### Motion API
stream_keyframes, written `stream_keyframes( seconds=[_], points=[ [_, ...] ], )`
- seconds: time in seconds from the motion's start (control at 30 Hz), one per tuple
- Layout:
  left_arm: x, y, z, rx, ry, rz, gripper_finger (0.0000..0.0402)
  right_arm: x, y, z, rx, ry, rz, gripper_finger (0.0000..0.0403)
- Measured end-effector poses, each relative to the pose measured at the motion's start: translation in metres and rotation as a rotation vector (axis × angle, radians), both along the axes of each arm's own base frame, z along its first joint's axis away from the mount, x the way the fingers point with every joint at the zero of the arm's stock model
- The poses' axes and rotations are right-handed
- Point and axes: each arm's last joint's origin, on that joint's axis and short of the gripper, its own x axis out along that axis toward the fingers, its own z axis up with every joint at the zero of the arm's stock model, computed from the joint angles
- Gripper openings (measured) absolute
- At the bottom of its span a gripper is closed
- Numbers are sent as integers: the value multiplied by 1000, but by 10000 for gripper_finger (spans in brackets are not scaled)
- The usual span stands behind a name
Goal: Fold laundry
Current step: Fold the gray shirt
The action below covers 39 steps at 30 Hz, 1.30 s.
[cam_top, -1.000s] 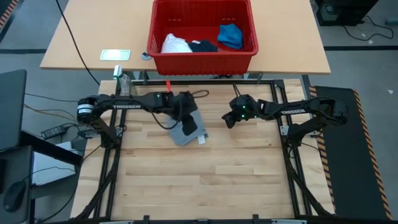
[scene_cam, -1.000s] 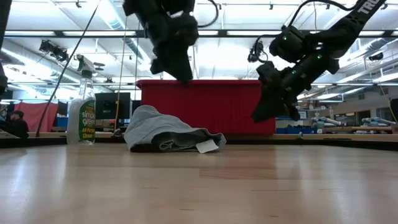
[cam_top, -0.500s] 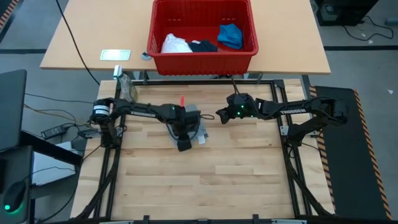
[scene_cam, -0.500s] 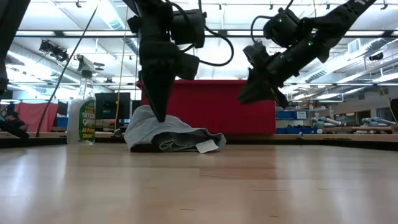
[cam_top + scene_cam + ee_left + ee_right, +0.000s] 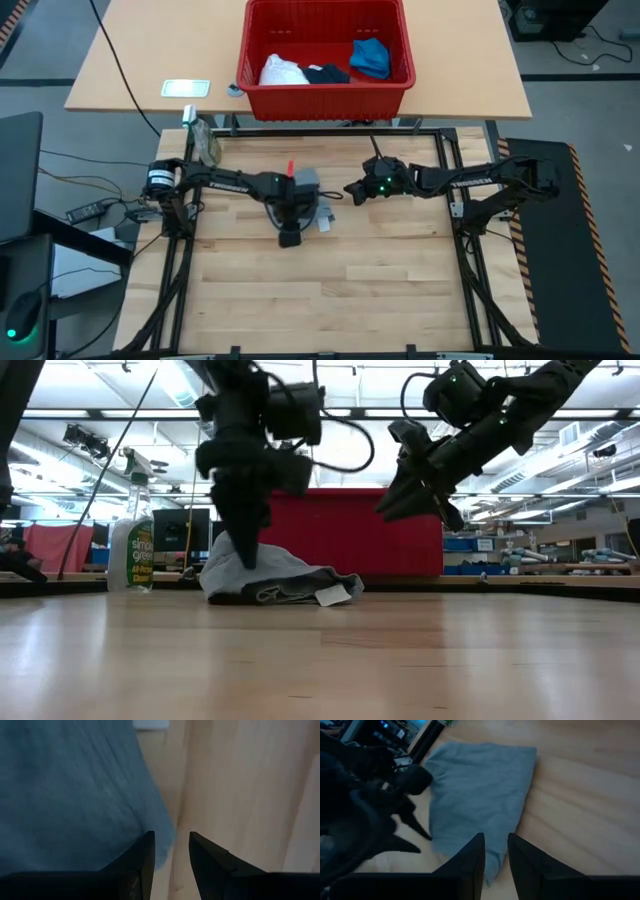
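The grey T-shirt lies bunched on the wooden table, a white tag at its near right corner. My left gripper points down at the shirt's near edge, narrowly open, one fingertip over cloth and one over bare wood. My right gripper hangs in the air to the shirt's right, narrowly open with nothing between its fingers, slanting down toward the shirt. The white, navy and bright blue pieces lie in the red basket. My left gripper comes at the T-shirt's near edge from above, its fingers astride that edge. I cannot tell whether the tips touch the cloth. The shirt lies slack on the table.
The red basket stands on the light table beyond the far edge. A spray bottle stands at the far left corner. Bare wood stretches from the shirt to the near edge. A black frame borders the table.
My left gripper has come down from above the shirt and toward the near edge, tipping to point steeply down at the shirt's near edge. My right gripper has risen a little and gone toward the table's left. The shirt has stayed where it was.
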Motion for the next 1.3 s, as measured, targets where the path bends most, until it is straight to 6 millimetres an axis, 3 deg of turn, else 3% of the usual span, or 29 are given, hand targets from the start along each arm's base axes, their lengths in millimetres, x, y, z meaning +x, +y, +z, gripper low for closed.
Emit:
stream_keyframes(
  seconds=[0.23, 0.53, 0.93, 1.13, 1.3],
  points=[
    [-14, 1, -21, -38, 67, 38, 121, 2, 11, 0, 8, -2, 7, 93],
    [11, 0, -14, -49, -178, 210, 121, 3, 14, 0, 61, -12, 47, 93],
    [12, -1, -14, -9, -174, 294, 122, 2, 8, 0, 56, -11, 43, 93],
    [7, 5, -16, -12, -111, 432, 168, 1, 8, 0, 10, 3, 74, 93],
    [8, 4, -15, -58, -119, 374, 205, -2, -2, -1, -57, 32, 37, 93]
  ],
)
